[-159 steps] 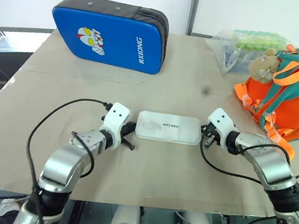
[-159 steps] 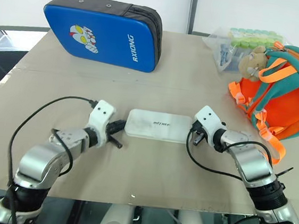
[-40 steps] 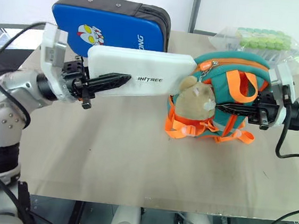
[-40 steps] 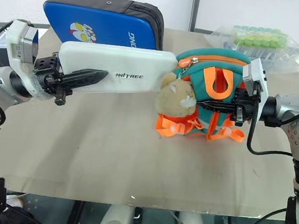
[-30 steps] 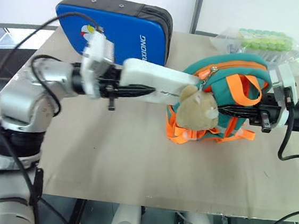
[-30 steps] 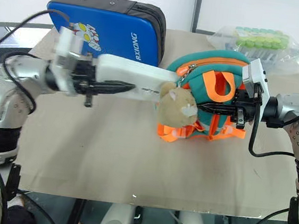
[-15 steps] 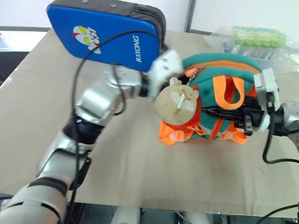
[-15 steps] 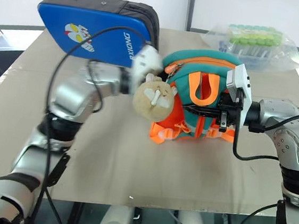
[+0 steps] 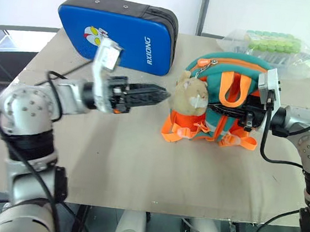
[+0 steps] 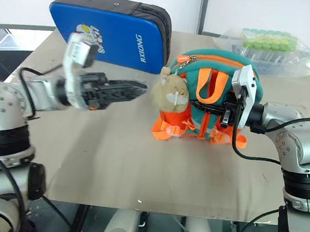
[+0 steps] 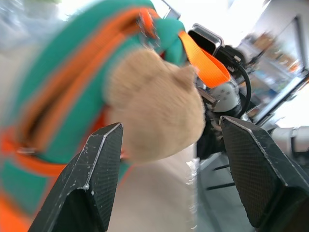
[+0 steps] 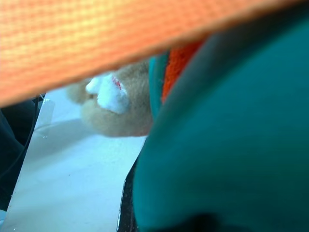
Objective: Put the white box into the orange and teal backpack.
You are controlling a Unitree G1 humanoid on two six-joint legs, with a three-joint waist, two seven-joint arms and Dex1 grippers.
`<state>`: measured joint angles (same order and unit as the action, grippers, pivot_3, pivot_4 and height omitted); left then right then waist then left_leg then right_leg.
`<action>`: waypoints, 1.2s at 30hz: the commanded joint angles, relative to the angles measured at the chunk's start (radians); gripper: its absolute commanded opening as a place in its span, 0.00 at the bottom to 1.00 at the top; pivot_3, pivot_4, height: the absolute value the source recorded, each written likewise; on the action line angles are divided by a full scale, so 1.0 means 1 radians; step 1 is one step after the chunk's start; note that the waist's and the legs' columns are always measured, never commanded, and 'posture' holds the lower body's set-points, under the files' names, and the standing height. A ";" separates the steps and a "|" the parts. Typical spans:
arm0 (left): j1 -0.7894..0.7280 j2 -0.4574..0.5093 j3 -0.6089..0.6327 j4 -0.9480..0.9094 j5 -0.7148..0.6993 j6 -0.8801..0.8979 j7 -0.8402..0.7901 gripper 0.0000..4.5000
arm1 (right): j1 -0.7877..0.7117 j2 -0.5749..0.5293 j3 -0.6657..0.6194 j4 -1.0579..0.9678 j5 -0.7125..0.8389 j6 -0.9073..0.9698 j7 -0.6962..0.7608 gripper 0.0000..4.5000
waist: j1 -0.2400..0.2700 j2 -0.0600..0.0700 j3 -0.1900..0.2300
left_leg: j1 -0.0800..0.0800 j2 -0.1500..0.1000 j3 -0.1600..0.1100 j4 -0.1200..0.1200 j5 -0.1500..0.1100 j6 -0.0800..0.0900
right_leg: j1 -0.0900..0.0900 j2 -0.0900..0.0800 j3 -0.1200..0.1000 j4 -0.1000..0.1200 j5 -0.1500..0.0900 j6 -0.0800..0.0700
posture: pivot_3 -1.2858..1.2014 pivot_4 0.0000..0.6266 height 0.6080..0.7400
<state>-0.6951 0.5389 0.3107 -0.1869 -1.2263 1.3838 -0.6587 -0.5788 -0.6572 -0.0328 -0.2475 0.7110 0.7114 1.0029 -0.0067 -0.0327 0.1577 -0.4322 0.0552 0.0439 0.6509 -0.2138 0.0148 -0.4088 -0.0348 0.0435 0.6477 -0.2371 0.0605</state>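
- Left fingers (image 9: 160,93) sitting released, empty, mid-frame beside the plush animal (image 9: 190,95).
- White box hidden, likely lying inside the orange and teal backpack (image 9: 223,104), centre-right on the bench (image 9: 111,161).
- Right fingers (image 9: 225,108) clenching its orange strap.
- Back left out straight, avoiding snagging plush.

Only one bit of readable text here

The blue padded case (image 9: 122,34) at the back of the table has "RXIONG" in white capitals running up its front near the right-hand edge, next to a little cartoon figure print. Nothing else carries lettering I can actually make out.
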 commanded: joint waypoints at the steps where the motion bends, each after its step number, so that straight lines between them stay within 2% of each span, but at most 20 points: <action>1: -0.013 -0.104 -0.025 -0.019 -0.046 0.007 0.186 0.73 | -0.031 -0.005 -0.009 -0.052 0.027 0.013 0.000 0.00 | -0.002 0.000 0.000 | 0.000 0.000 0.000 0.000 0.000 0.000 | 0.000 0.000 0.000 0.000 0.000 0.000 | 0.52 0.24 1.00; 4: -0.011 -0.182 -0.048 -0.006 -0.029 -0.019 0.269 0.73 | -0.029 -0.009 -0.018 -0.064 0.035 0.031 -0.012 0.00 | -0.006 0.000 0.000 | 0.000 0.000 0.000 -0.001 0.000 0.000 | 0.000 0.000 0.001 0.000 0.000 0.000 | 0.52 0.24 1.00; 5: -0.013 -0.199 -0.044 0.004 -0.033 -0.026 0.292 0.61 | -0.026 -0.010 -0.021 -0.068 0.036 0.034 -0.016 0.00 | -0.006 0.000 0.000 | 0.000 0.000 0.000 -0.001 0.000 0.000 | 0.000 0.001 0.001 0.000 0.000 0.000 | 0.52 0.24 1.00; 6: -0.016 -0.203 -0.038 0.008 -0.047 -0.026 0.296 0.57 | -0.020 -0.010 -0.031 -0.070 0.038 0.038 -0.028 0.00 | -0.007 0.000 0.000 | 0.000 0.000 0.000 -0.001 0.000 0.000 | 0.000 0.001 0.001 0.000 0.000 0.000 | 0.52 0.24 1.00; 7: -0.017 -0.202 -0.035 0.009 -0.062 -0.023 0.299 0.38 | -0.015 -0.010 -0.039 -0.071 0.038 0.042 -0.037 0.00 | -0.006 0.000 0.000 | 0.000 0.000 0.000 -0.002 0.000 0.000 | -0.001 0.001 0.001 0.000 0.000 0.000 | 0.52 0.24 1.00; 9: -0.015 -0.168 -0.021 0.004 -0.079 -0.024 0.273 0.28 | -0.011 0.002 -0.073 -0.067 0.051 0.051 -0.075 0.00 | -0.006 0.000 0.000 | 0.000 0.000 0.000 -0.002 0.000 0.000 | -0.001 0.001 0.001 0.000 0.000 0.000 | 0.52 0.24 1.00; 12: -0.011 -0.097 0.037 0.017 -0.119 -0.045 0.232 0.02 | -0.019 0.041 -0.139 -0.038 0.090 0.065 -0.164 0.00 | -0.007 0.000 0.000 | 0.000 0.000 0.001 -0.001 0.000 0.000 | -0.001 0.001 0.001 0.000 0.000 0.000 | 0.52 0.24 1.00; 15: -0.009 0.010 0.124 0.075 -0.151 -0.078 0.165 0.01 | -0.040 0.083 -0.239 0.012 0.150 0.088 -0.276 0.00 | -0.008 0.000 0.000 | 0.000 0.000 0.001 -0.002 0.000 0.000 | -0.001 0.001 0.001 0.000 0.000 0.000 | 0.52 0.24 1.00; 17: 0.028 0.102 0.165 0.159 -0.088 -0.107 0.133 0.01 | -0.052 0.105 -0.308 0.056 0.163 0.086 -0.369 0.00 | -0.010 0.000 0.000 | 0.000 0.000 0.001 -0.002 0.000 0.000 | -0.001 0.001 0.001 0.000 0.000 -0.001 | 0.52 0.24 1.00; 19: 0.113 0.173 0.121 0.194 0.027 -0.146 0.106 0.01 | -0.064 0.128 -0.342 0.084 0.146 0.061 -0.452 0.00 | -0.014 0.001 0.000 | 0.000 0.000 0.002 -0.002 0.000 0.000 | -0.002 0.001 0.002 0.000 0.000 -0.001 | 0.52 0.24 1.00; 22: 0.256 0.212 0.033 0.214 0.166 -0.213 0.089 0.01 | -0.087 0.166 -0.375 0.111 0.137 0.028 -0.555 0.00 | -0.011 0.001 -0.001 | 0.001 0.000 0.004 -0.005 0.000 0.000 | -0.002 0.000 0.003 -0.001 0.000 -0.001 | 0.52 0.24 1.00; 26: 0.368 0.180 -0.072 0.229 0.338 -0.326 0.171 0.01 | -0.113 0.207 -0.409 0.117 0.146 -0.009 -0.657 0.00 | -0.001 0.001 -0.001 | -0.001 0.000 0.004 -0.005 0.000 0.000 | -0.003 0.000 0.002 -0.002 0.000 -0.001 | 0.52 0.24 1.00; 30: 0.337 0.083 -0.120 0.192 0.410 -0.430 0.242 0.01 | -0.116 0.222 -0.396 0.088 0.145 -0.030 -0.700 0.00 | 0.005 0.001 -0.001 | -0.001 0.000 0.004 -0.004 0.000 0.000 | -0.002 -0.001 0.002 -0.002 0.000 -0.001 | 0.52 0.24 1.00; 32: 0.298 0.013 -0.108 0.149 0.413 -0.547 0.215 0.01 | -0.079 0.188 -0.331 0.029 0.113 -0.034 -0.647 0.00 | 0.004 0.001 -0.001 | 0.000 0.000 0.004 -0.004 0.000 0.000 | -0.002 -0.001 0.002 -0.002 0.000 -0.001 | 0.52 0.24 1.00; 36: 0.283 0.023 -0.140 0.081 0.498 -0.709 0.104 0.01 | 0.009 0.114 -0.256 -0.038 0.068 -0.015 -0.560 0.00 | 0.012 0.001 -0.001 | -0.002 -0.001 0.004 -0.004 0.000 0.000 | -0.003 -0.001 0.002 -0.003 0.000 -0.001 | 0.52 0.24 1.00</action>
<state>-0.4100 0.5324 0.1501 -0.0750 -0.7755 0.7401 -0.5269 -0.5789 -0.5134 -0.2603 -0.2379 0.8112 0.7519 0.4162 0.0052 -0.0321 0.1569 -0.4335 0.0547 0.0475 0.6461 -0.2139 0.0146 -0.4113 -0.0354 0.0452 0.6447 -0.2368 0.0597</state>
